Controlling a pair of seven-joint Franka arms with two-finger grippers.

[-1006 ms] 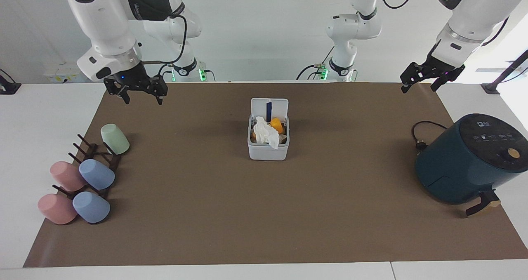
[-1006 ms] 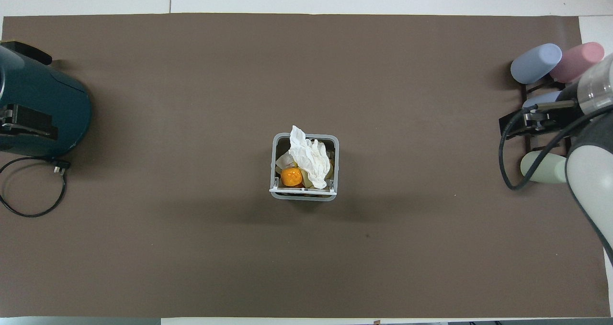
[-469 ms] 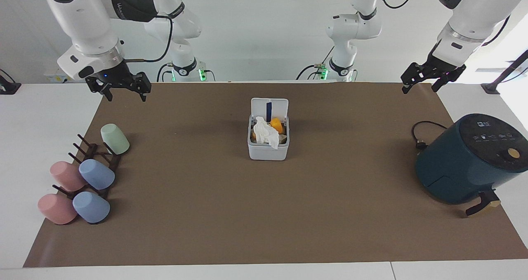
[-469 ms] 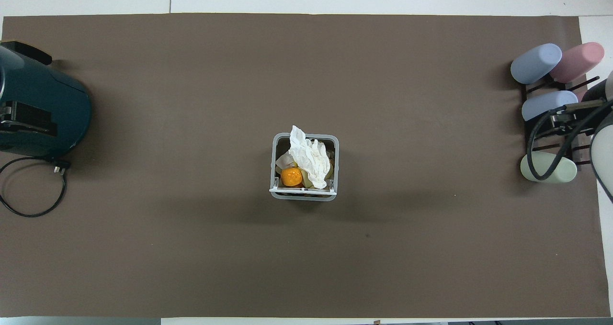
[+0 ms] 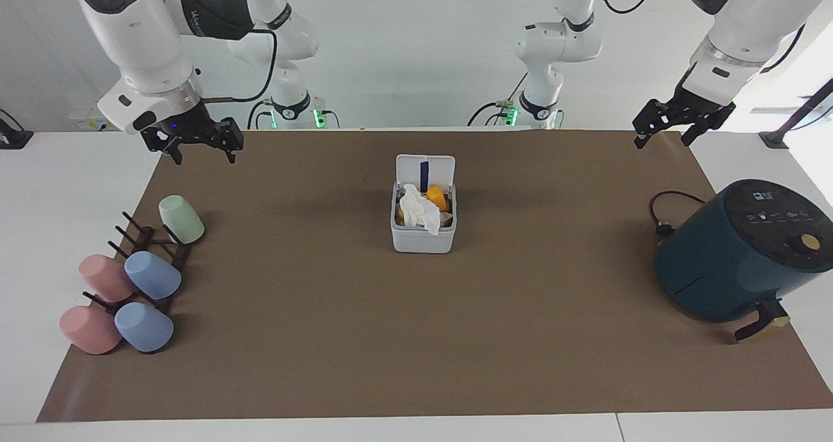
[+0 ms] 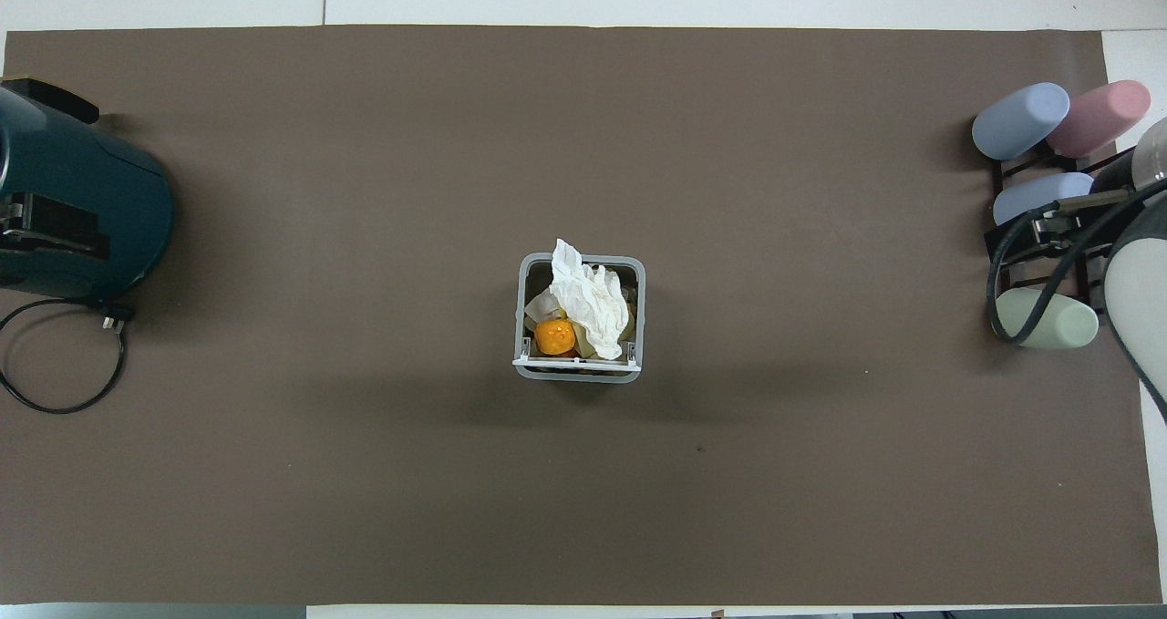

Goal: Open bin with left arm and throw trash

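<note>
Bin (image 5: 422, 232): mid-surface, between the two arms' ends; lid (image 5: 425, 167) stands upright on the robots' side, so the mouth is clear for dropping
Contents: white tissue (image 5: 420, 211) on top, draping over the rim; orange chunk (image 5: 436, 198) beside it; a paler scrap (image 6: 542, 307) below
Left hand (image 5: 664, 129): fingers apart, empty, raised over the mat's corner near the air fryer (image 5: 742, 253); likely parked
Right hand (image 5: 199, 144): fingers apart, empty, over the mat's edge near the cups (image 5: 152, 275)
Judgement: task looks finished
</note>
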